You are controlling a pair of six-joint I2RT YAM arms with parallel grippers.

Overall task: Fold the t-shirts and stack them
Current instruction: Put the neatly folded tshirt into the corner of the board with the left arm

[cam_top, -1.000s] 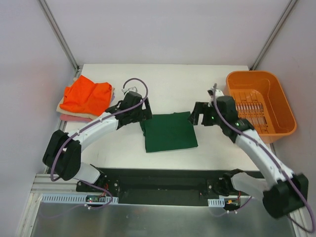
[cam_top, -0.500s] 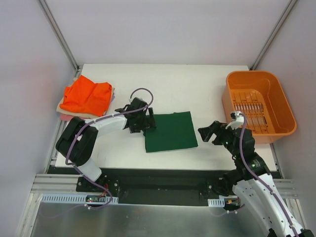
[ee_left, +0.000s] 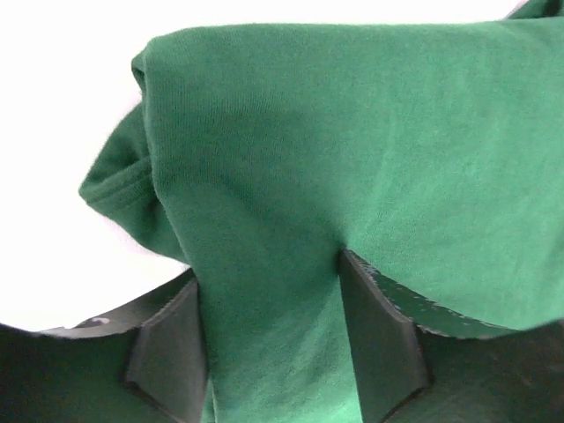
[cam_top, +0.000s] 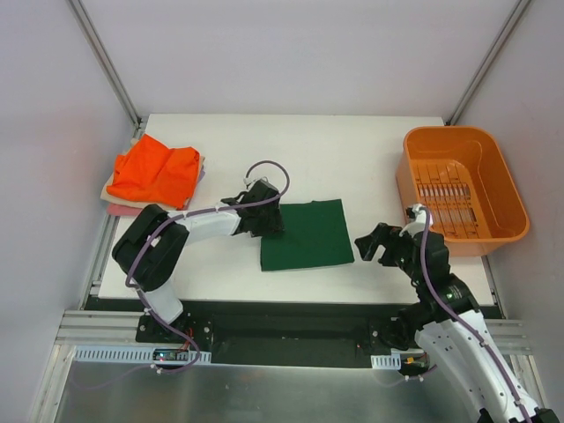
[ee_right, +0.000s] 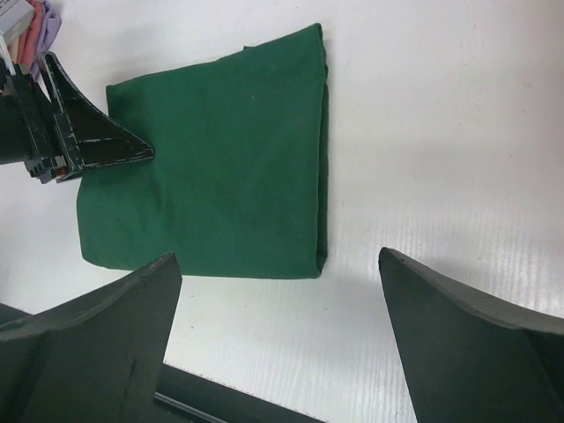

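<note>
A folded dark green t-shirt (cam_top: 308, 233) lies flat mid-table. My left gripper (cam_top: 269, 220) is at its left edge, and in the left wrist view its jaws (ee_left: 269, 273) press both sides of a raised fold of the green cloth (ee_left: 352, 159). My right gripper (cam_top: 374, 244) hovers open just right of the shirt, with only bare table between its fingers (ee_right: 278, 257); the shirt (ee_right: 211, 167) lies ahead of it. A bright orange t-shirt (cam_top: 157, 172) tops a pile of pale cream and pink folded ones (cam_top: 119, 204) at the far left.
An orange plastic basket (cam_top: 445, 132) stands at the right edge of the white table (cam_top: 335, 159). The left gripper's fingers (ee_right: 79, 132) show at the shirt's far corner in the right wrist view. A black rail runs along the table's near edge.
My left gripper has slid right onto the green shirt's left edge and is closing on a fold. My right arm pulled back from the shirt's right corner toward the near edge and stays open.
</note>
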